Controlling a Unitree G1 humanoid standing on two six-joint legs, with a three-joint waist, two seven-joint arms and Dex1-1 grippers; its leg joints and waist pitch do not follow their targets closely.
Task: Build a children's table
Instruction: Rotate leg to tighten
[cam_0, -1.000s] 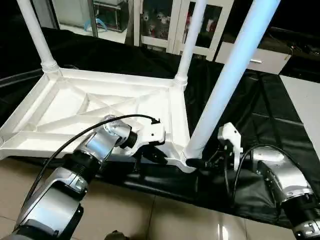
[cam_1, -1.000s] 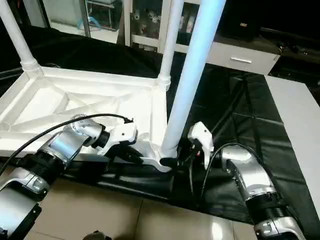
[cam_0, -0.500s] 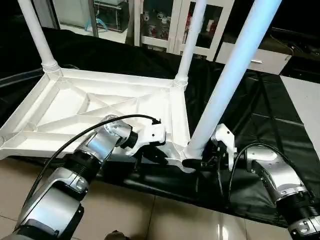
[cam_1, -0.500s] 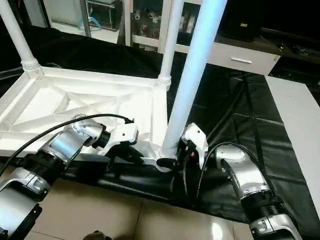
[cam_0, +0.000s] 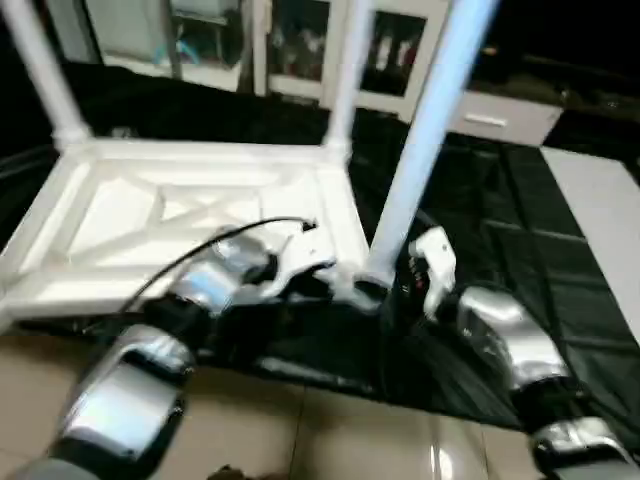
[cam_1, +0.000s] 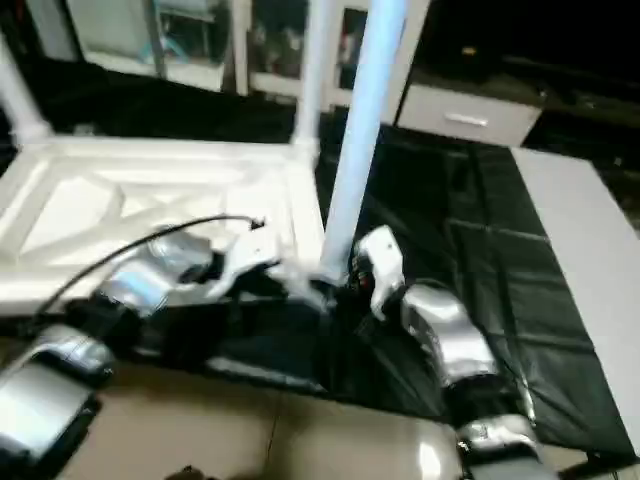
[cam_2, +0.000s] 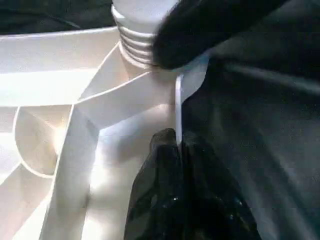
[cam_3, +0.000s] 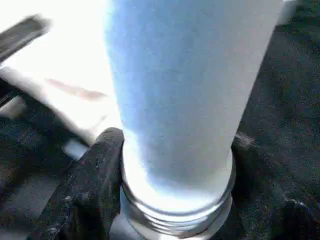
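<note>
1. My main worry is cross-threading: the near leg (cam_0: 425, 150) stands about square to the top (cam_0: 190, 215), but if it tips as I turn it the threads at its foot may bite crooked and jam.
2. The second risk is the top shifting. My left gripper (cam_2: 175, 145) pinches the thin rim at the near corner, and a hard twist on the leg could drag that rim out of the fingers (cam_2: 165, 190).
3. My right gripper (cam_3: 170, 200) is clamped on the leg just above its threaded collar, a finger (cam_3: 92, 185) on each side of the tube.
4. The top lies ribs-up on the black cloth (cam_0: 520, 220). Two far legs (cam_0: 45, 70) already stand in their sockets.
5. The near leg's foot sits at the corner socket (cam_2: 137, 40), just beside my left gripper; I cannot tell how deep it is seated.
</note>
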